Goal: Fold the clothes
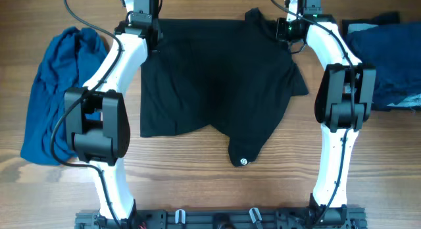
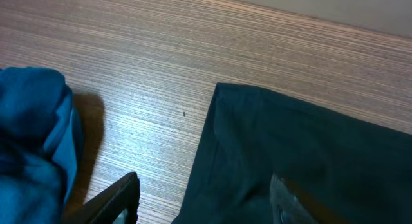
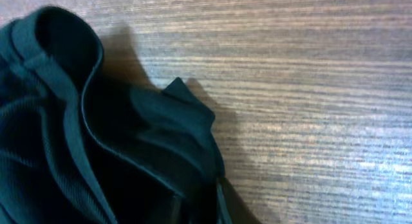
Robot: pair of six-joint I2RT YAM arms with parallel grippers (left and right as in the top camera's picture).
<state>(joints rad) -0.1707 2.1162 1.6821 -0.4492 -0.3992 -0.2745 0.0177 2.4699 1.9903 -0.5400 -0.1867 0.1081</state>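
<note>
The clothes [image 1: 217, 77], a black T-shirt, lie spread across the middle of the table, with a small white logo [image 1: 243, 162] on a flap at the near edge. At the far left corner, my left gripper [image 2: 205, 184] stands open, one finger [image 2: 119, 198] over bare wood and the other over the black cloth [image 2: 309, 153]. My right gripper [image 3: 196, 208] is at the far right corner, shut on a bunched fold of the shirt [image 3: 58, 140] beside the ribbed collar [image 3: 64, 50].
A bright blue garment [image 1: 59, 91] lies crumpled at the left and shows in the left wrist view [image 2: 32, 134]. A dark navy garment [image 1: 385, 54] with pale blue parts lies at the right edge. Bare wood [image 3: 309, 108] lies beyond the shirt's far edge.
</note>
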